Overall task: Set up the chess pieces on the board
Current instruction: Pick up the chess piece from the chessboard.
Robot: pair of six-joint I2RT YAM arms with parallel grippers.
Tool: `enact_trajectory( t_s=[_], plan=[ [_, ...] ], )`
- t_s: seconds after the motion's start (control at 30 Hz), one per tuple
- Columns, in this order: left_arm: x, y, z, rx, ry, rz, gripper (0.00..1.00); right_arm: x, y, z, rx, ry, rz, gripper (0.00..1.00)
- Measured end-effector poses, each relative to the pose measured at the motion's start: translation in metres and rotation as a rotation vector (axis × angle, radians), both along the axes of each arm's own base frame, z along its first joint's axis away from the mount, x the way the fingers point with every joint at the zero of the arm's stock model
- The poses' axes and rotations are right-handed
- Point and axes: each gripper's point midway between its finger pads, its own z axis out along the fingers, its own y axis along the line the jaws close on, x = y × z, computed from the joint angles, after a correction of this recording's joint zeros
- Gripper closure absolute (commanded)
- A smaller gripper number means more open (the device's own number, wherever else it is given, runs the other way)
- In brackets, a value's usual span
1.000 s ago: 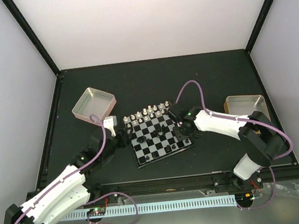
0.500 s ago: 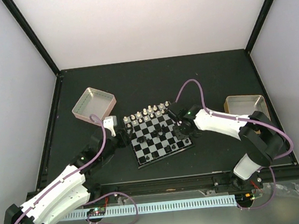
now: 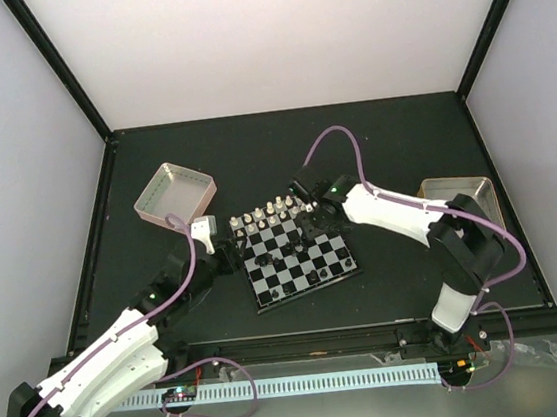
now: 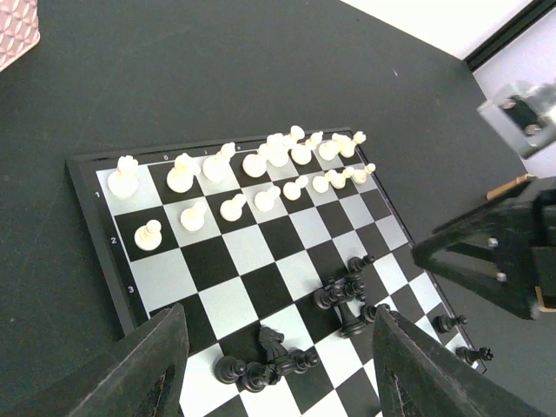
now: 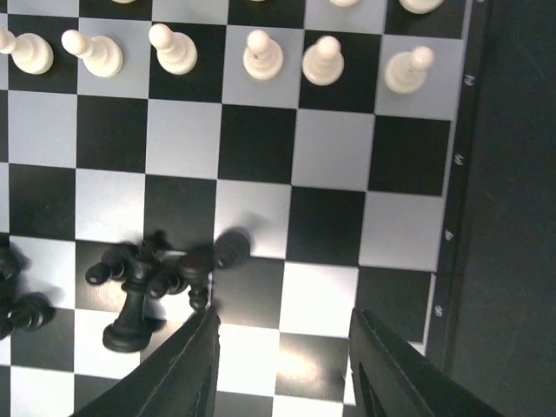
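Fingers of the right tool (image 5: 282, 326) are held wide apart above the board (image 5: 330, 148), and nothing is gripped between them. One fingertip (image 5: 208, 320) is seen just beside a heap of fallen black pieces (image 5: 139, 282); whether it touches them cannot be told. The left tool (image 4: 282, 347) is likewise spread open and empty, held low just beside the board's left edge.

The board is laid at the middle of the tabletop (image 3: 282, 148), turned slightly askew. White pieces (image 4: 254, 163) are stood upright in two rows along its far edge, while the black ones are scattered in small clusters across its middle and near squares, several on their sides. A pink-sided tray (image 3: 174, 192) is set to the far left and a tan-sided tray (image 3: 455, 193) to the right, both apart from the board.

Compared with one second ago, the right tool has been carried from the board's right edge inward, toward the white rows. The left tool is unchanged, and no shift among the pieces can be made out.
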Motion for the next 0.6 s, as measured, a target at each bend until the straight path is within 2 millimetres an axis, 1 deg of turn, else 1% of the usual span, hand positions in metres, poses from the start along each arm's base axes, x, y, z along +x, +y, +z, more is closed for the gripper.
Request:
enact_trajectory(
  t_s=[0.1,0.23,0.37,0.5,0.6],
  plan=[
    [0.0,0.002,0.002,-0.004,-0.01,0.005,0.4,0.006,0.008,-0.009,-0.012,0.017,0.026,0.56],
    [-0.001,0.004,0.001,-0.002,-0.014,0.014,0.4,0.01,0.017,-0.023,-0.031,0.045,0.058,0.57],
    [0.0,0.005,0.001,0.001,-0.016,0.02,0.4,0.013,0.02,-0.031,-0.048,0.06,0.079,0.63],
    [0.0,0.005,0.0,0.003,-0.015,0.021,0.4,0.016,0.024,-0.033,-0.054,0.065,0.091,0.71],
    [0.0,0.005,0.0,0.003,-0.015,0.021,0.4,0.017,0.025,-0.036,-0.059,0.069,0.098,0.76]
  ],
)
